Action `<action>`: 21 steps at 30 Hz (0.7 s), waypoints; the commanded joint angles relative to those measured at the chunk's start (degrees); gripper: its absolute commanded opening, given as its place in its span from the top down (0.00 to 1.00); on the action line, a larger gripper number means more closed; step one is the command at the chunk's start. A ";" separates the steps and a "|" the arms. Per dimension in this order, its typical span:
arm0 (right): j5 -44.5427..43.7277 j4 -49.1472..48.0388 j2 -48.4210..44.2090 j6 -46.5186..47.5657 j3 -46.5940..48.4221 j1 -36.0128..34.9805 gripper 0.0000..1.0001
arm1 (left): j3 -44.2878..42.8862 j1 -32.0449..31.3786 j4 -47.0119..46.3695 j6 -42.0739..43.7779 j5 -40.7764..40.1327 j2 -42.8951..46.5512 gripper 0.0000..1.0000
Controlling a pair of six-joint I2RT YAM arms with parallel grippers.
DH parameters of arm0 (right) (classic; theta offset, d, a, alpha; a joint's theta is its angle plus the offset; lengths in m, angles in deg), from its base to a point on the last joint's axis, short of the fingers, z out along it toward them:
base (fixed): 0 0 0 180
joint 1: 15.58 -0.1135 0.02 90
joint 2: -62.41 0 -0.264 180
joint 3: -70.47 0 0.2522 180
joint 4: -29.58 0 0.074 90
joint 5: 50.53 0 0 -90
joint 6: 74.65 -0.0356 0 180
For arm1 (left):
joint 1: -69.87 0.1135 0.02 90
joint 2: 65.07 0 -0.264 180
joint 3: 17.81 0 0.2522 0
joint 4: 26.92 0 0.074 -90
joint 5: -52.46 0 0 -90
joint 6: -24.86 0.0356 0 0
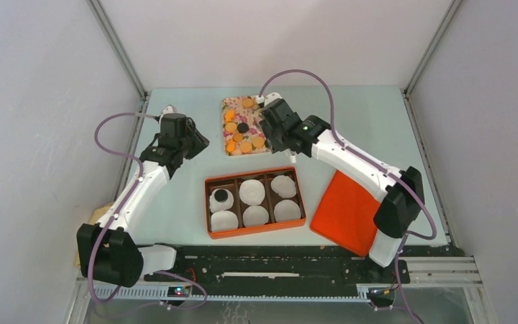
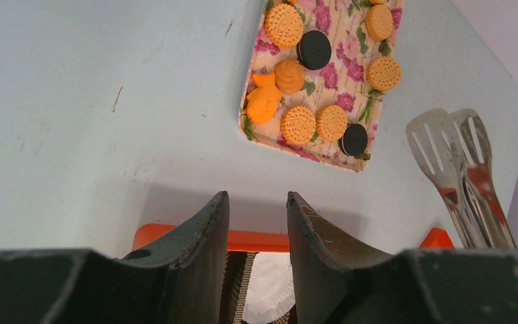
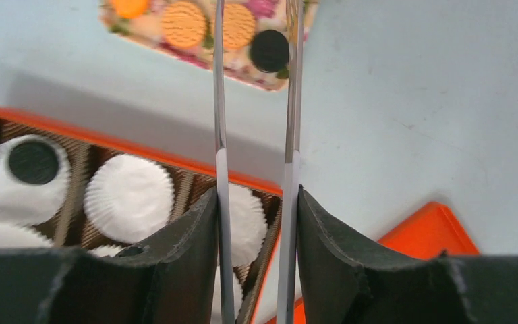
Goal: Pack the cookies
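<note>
Cookies (image 1: 243,135) — orange-tan and black rounds — lay on a floral tray (image 1: 233,103) near the middle of the table's far edge. One black cookie (image 1: 221,196) sat in a white cup (image 1: 216,206) in the far-left compartment of an orange box (image 1: 254,232) by the near edge. The right arm (image 1: 351,158) had its jaws clenched on metal tongs (image 3: 219,101) that reached to the tray's right side. The left arm (image 1: 135,192) hung left of the tray — jaws released. An orange lid (image 1: 346,212) lay toward the near right corner.
</note>
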 commanded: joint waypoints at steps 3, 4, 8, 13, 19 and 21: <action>-0.57 -3.39 5.06 1.10 -1.17 3.09 0.51 | 0.26 0.13 -0.28 1.32 -0.74 -0.79 0.58; 0.10 -3.62 5.63 0.82 -1.34 3.37 0.51 | 0.23 0.13 -0.24 1.32 -0.82 -0.92 0.58; 1.39 -3.85 6.69 0.30 -1.34 3.64 0.51 | 0.10 0.13 0.02 1.45 -1.25 -1.02 0.58; 3.08 -3.61 7.15 0.62 -1.84 3.24 0.51 | 0.15 0.13 0.10 1.42 -1.30 -1.32 0.58; 3.47 -3.02 8.30 0.43 -2.18 1.95 0.51 | 0.39 0.13 0.11 1.16 -0.76 -1.90 0.58; 3.22 -2.25 8.44 0.53 -2.19 1.21 0.51 | 0.69 0.13 0.12 1.15 -0.54 -1.90 0.58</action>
